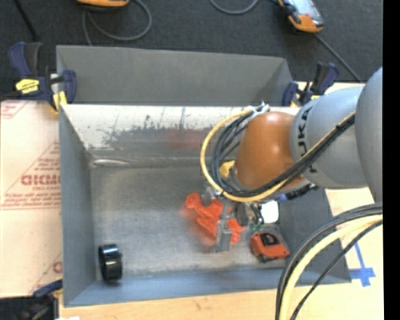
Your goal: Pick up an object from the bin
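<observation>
Tool (223, 236) at the end of the KUKA arm (340, 135) stands low over the floor of the grey bin (140, 205), right of the middle and toward the near wall. Whether it is wide or narrow cannot be told from this angle.

Nearest the camera, a short black cylinder (110, 262) lies alone in the near left corner, well apart from the tool. Along the near wall on the right, an orange-and-black tape measure (267, 245) lies just beside the tool, on its right.

A red-orange plastic piece (203, 213) of irregular shape lies right at the tool. Most of it spreads to the tool's left and a little behind, and a small part shows on its right side. The two appear to touch, though a hold on it cannot be made out.

A small white thing (270, 212) sits just behind the tape measure. Above them are the orange cover (267, 152) at the wrist and looped cables (211, 145), before the far wall.
</observation>
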`<action>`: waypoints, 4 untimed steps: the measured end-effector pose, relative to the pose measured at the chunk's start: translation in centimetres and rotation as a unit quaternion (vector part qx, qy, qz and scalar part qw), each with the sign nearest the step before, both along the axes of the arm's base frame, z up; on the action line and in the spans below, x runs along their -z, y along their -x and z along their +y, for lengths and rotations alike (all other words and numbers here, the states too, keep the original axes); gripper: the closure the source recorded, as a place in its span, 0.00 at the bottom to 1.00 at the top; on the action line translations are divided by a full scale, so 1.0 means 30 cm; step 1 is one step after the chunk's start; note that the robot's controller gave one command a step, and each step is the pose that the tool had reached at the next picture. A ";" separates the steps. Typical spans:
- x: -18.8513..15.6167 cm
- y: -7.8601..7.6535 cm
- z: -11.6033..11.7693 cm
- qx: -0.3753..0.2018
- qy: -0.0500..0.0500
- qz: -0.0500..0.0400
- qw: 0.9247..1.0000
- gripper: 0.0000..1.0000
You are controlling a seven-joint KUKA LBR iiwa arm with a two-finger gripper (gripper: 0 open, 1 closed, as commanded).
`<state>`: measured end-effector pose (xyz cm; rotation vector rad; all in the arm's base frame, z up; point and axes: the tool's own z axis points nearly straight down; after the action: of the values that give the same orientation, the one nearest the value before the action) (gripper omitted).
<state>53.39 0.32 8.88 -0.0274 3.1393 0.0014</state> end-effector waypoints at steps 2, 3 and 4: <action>0.050 -0.103 0.015 0.078 0.000 -0.004 0.997 1.00; 0.041 -0.046 0.052 0.074 0.000 -0.007 0.997 1.00; 0.032 -0.034 0.081 0.071 0.000 -0.001 0.997 1.00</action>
<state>54.41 2.75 7.92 0.1950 3.1322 0.0006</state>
